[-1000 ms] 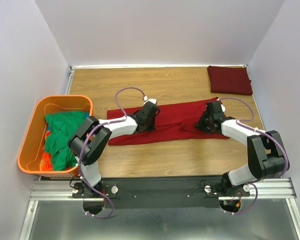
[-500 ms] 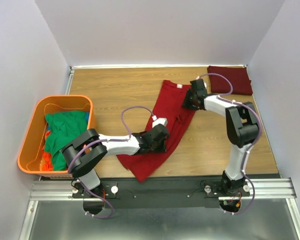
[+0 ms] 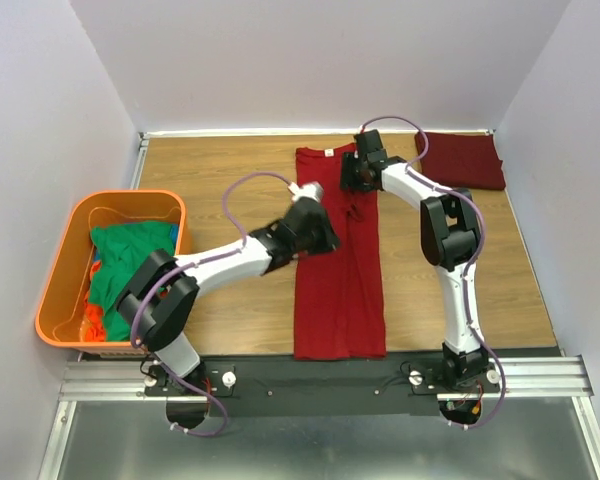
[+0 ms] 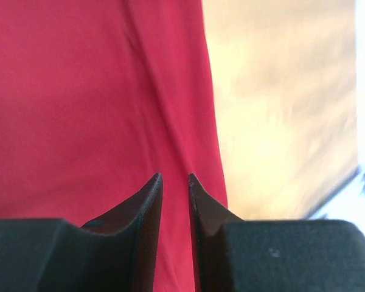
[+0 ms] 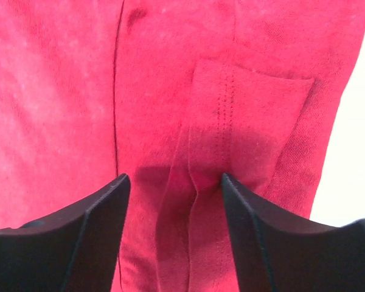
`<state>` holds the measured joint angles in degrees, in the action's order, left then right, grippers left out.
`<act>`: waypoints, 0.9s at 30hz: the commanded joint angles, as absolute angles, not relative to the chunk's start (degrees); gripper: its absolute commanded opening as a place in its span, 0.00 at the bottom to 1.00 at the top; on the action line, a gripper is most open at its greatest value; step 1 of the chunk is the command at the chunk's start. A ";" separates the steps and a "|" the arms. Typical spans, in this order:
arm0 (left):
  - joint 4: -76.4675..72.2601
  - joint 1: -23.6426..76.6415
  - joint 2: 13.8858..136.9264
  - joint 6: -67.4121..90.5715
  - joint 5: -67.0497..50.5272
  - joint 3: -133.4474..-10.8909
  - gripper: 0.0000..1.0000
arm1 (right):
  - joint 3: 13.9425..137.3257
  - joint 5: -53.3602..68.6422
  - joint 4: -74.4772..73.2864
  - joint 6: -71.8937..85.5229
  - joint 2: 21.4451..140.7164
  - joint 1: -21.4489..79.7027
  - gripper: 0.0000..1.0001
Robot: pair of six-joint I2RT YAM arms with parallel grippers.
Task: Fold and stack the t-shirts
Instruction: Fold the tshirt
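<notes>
Over the left edge of a long, folded red t-shirt [image 3: 338,290], the left gripper [image 4: 172,177] has its jaws nearly closed; it holds no cloth. Farther back, the right gripper [image 5: 173,179] spreads wide above the sleeve. A folded maroon t-shirt [image 3: 462,160] lies far right. Green t-shirts [image 3: 125,265] fill an orange tub [image 3: 55,290] at left.

The wooden table [image 3: 220,170] fills the middle of the top view. A red tee [image 3: 340,300], folded into a long strip, lies flat from upper centre down to the near edge. A folded maroon tee [image 3: 465,160] lies at the upper right corner. An orange tub [image 3: 60,270] sits at the left edge.
</notes>
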<state>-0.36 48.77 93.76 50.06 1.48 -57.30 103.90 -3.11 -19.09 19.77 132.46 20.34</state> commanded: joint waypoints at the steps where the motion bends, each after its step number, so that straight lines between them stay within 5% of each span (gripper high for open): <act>1: -0.09 40.10 90.88 46.50 0.88 -60.29 0.32 | 105.64 -0.53 -27.60 18.01 134.39 20.30 0.70; 6: 2.02 32.53 98.60 39.83 1.67 -69.42 0.33 | 107.58 2.81 -27.51 19.77 128.50 20.21 0.76; 13: 6.06 27.43 113.63 28.06 -1.05 -87.34 0.50 | 100.92 -2.72 -27.33 23.64 119.11 19.60 0.80; 27: 18.80 24.96 136.65 16.97 4.40 -115.03 0.53 | 79.29 -1.94 -18.99 26.54 111.18 16.00 0.78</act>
<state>14.46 25.80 133.03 20.73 2.50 -111.18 82.54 -1.63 -22.37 25.43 112.38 17.39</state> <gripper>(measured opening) 0.530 0.786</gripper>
